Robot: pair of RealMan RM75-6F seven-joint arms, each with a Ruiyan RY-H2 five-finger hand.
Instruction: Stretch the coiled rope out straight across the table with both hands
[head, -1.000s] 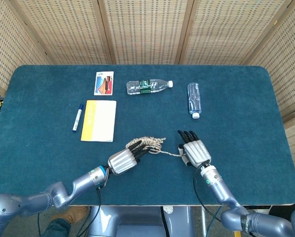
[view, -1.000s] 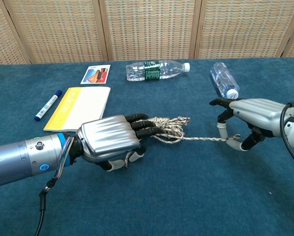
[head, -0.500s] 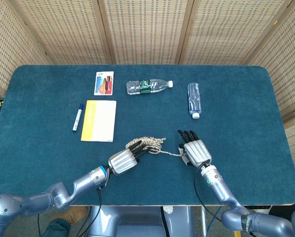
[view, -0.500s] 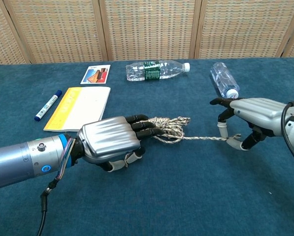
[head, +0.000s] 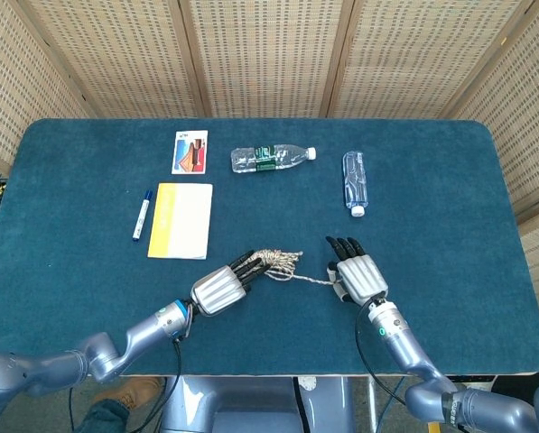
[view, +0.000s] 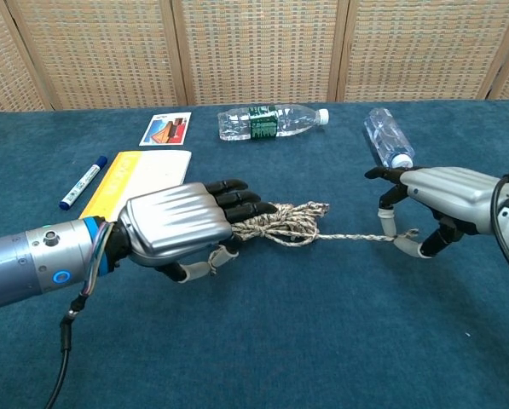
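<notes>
The rope (head: 276, 262) (view: 292, 221) lies as a loose beige coil near the table's front middle. One thin strand (view: 356, 238) runs from it toward the right. My right hand (head: 359, 278) (view: 446, 196) pinches the end of that strand between thumb and a finger, with the other fingers spread. My left hand (head: 219, 290) (view: 173, 226) lies palm down just left of the coil. Its dark fingertips (view: 237, 200) stretch out flat over the coil's left end, and the thumb sits below. It pinches the rope's other end between thumb and a finger.
Two clear water bottles (head: 271, 158) (head: 355, 182) lie at the back of the blue table (head: 450, 198). A yellow notebook (head: 181, 219), a blue marker (head: 142, 215) and a small card (head: 190, 151) lie to the back left. Wicker screens stand behind.
My left hand has risen a little and its fingers still lie over the coil's left end. The coil and my right hand stay put.
</notes>
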